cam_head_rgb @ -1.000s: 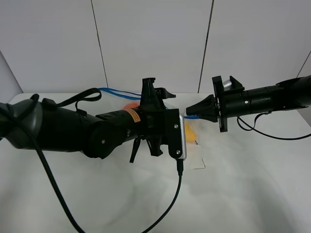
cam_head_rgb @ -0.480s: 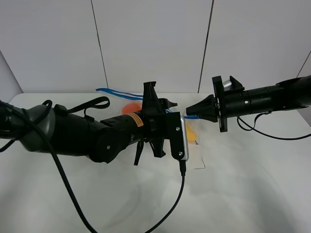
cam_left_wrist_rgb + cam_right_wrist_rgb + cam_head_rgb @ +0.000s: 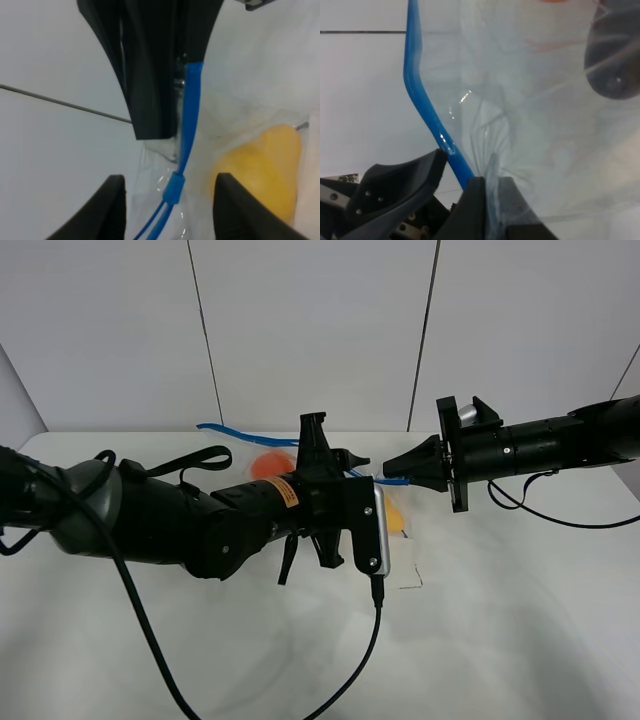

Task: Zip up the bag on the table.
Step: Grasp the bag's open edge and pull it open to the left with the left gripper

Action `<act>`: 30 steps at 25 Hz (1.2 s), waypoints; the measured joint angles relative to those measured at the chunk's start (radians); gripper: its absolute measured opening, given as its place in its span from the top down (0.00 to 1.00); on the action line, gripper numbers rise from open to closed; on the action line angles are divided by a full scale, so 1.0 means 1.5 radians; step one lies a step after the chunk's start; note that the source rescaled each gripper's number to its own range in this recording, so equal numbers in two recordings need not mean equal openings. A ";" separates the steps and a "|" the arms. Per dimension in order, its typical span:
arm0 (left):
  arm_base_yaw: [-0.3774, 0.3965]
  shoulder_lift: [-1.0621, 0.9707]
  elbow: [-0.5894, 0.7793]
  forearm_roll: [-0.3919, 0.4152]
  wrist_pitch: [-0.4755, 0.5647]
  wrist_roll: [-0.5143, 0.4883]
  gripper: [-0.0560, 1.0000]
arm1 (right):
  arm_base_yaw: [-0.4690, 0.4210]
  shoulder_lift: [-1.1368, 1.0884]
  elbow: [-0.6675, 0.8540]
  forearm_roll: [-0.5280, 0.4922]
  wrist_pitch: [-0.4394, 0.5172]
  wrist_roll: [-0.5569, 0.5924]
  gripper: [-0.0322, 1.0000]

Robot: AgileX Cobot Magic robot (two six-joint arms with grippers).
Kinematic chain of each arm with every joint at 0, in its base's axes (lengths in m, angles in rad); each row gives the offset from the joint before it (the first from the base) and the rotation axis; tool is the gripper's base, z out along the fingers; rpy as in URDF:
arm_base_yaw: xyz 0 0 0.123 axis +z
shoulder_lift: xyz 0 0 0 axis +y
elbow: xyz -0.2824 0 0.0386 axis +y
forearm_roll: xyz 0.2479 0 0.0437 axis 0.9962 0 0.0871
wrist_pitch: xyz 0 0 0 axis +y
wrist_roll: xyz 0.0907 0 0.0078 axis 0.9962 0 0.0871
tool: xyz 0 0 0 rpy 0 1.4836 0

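The table [image 3: 500,630] is a plain white matte top, and behind its far edge stands a pale grey panelled wall [image 3: 310,330] with thin dark seams. Near the middle of that far edge we see the bag [image 3: 545,125], clear and crinkly, largely hidden behind the left arm. We cannot tell whether it rests on the table. Its blue zipper strip [image 3: 192,115] is smooth and narrow and carries a small blue slider [image 3: 175,189]. A rounded yellow item [image 3: 260,170] and an orange one [image 3: 265,462] show through the plastic. The right gripper [image 3: 487,195] pinches the bag's gathered corner at the strip's end. The left gripper [image 3: 167,200] is spread, with the strip running between its black fingers [image 3: 112,210].
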 joint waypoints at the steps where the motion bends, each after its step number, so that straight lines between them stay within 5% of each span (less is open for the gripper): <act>1: 0.000 0.000 0.000 0.001 0.000 0.000 0.47 | 0.000 0.000 0.000 0.000 0.000 0.000 0.97; 3: 0.000 0.000 -0.001 0.001 0.000 0.000 0.48 | 0.000 0.000 0.000 0.000 0.000 0.000 0.97; 8: 0.000 0.000 -0.008 0.003 0.003 0.000 0.70 | 0.000 0.000 0.000 0.000 0.000 0.000 0.97; 13: 0.000 0.000 -0.008 0.003 0.010 -0.001 0.75 | 0.000 0.000 0.000 0.000 0.000 0.000 0.97; 18: 0.000 0.000 -0.008 0.003 0.020 -0.001 0.95 | 0.000 0.000 0.000 0.000 0.000 0.000 0.97; 30: 0.005 0.000 -0.008 0.004 0.028 0.000 0.95 | 0.000 0.000 0.000 0.000 0.000 0.000 0.97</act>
